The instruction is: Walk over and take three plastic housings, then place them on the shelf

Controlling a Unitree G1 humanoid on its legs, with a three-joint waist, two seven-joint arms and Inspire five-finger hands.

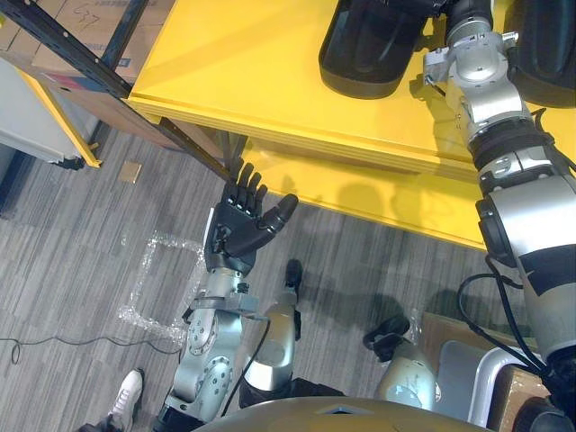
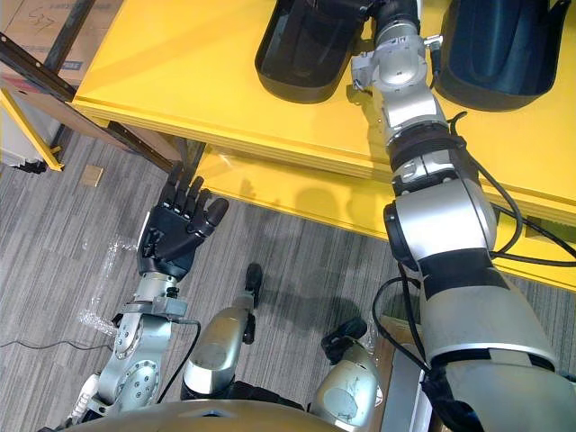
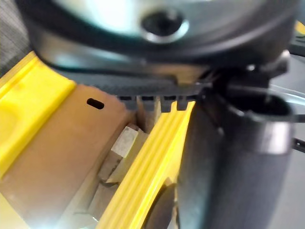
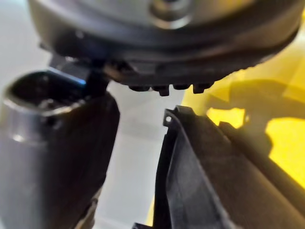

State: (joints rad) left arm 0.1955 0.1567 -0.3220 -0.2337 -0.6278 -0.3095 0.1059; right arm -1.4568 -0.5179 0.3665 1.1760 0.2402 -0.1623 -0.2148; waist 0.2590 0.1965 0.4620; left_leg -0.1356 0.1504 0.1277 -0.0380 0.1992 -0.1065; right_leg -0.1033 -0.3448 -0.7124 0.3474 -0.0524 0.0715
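Observation:
Two black plastic housings lie on the yellow table top [image 1: 252,72], one left of my right arm [image 1: 373,49] and one right of it [image 1: 549,54]. My right arm reaches up between them, and the right hand [image 2: 396,13] is cut off by the top edge. In the right wrist view the right hand [image 4: 162,38] hovers with straight fingers and the thumb apart, and a housing's black rim [image 4: 205,181] lies just past them, untouched. My left hand [image 1: 236,229] is open and empty, raised over the floor below the table's front edge.
A lower yellow shelf [image 1: 378,193] juts out under the table top. A black rack frame [image 1: 81,54] and cardboard boxes [image 1: 81,18] stand at far left. Clear plastic wrap [image 1: 162,288] lies on the grey carpet, and a person's white shoe [image 1: 126,391] is near my left arm.

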